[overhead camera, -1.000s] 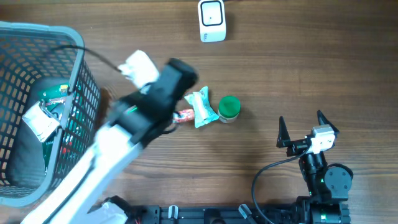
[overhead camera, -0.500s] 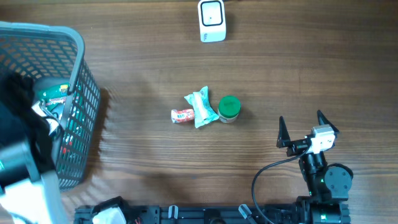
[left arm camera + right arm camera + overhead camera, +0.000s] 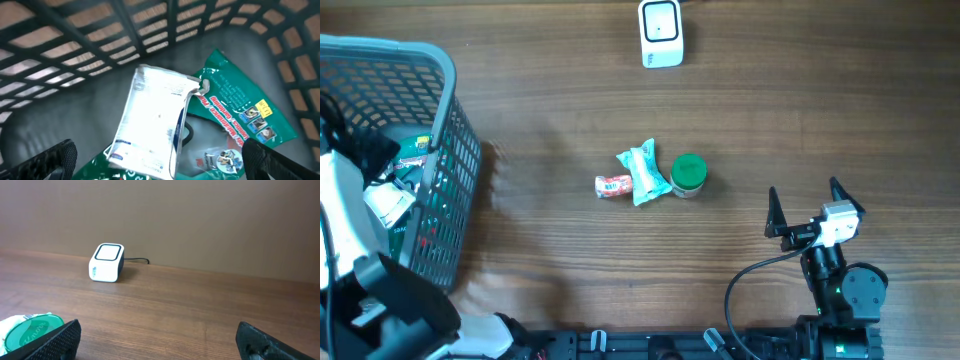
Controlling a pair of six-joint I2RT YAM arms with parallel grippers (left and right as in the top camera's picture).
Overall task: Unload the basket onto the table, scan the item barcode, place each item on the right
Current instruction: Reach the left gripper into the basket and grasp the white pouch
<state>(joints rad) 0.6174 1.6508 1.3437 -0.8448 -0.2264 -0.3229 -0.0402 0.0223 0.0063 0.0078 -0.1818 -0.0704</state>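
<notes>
A white pouch [image 3: 152,120], flat, glossy and rectangular with fine print along one end, lay inside the basket [image 3: 440,75] at the table's left side. It rested tilted over a green packet [image 3: 240,115] of shiny printed film with small pictures near one corner. Both sat on the basket's smooth grey floor, ringed by grey plastic lattice walls.

The left gripper [image 3: 165,165] hung over them inside the basket, its dark fingertips spread wide to either side of the pouch and holding nothing. They did not touch the packets.

Out on the table's middle lay a crinkled white-and-teal pouch [image 3: 645,174]. A small red packet [image 3: 613,186] touched its left side, and a round jar with a green lid [image 3: 688,173] stood just beside its right.

The scanner [image 3: 661,33], a white rounded box with a square window on top, stood at the far edge of the table, well apart from the items. A thin black cable [image 3: 137,260] ran from its back.

The right gripper [image 3: 805,195] hovered near the table's right front, jaws fully apart and empty, its black pointed fingers aimed toward the scanner.

The table [image 3: 570,100] was brown wood-grain laminate with a dull sheen, and behind it stood a plain tan wall [image 3: 200,220].
</notes>
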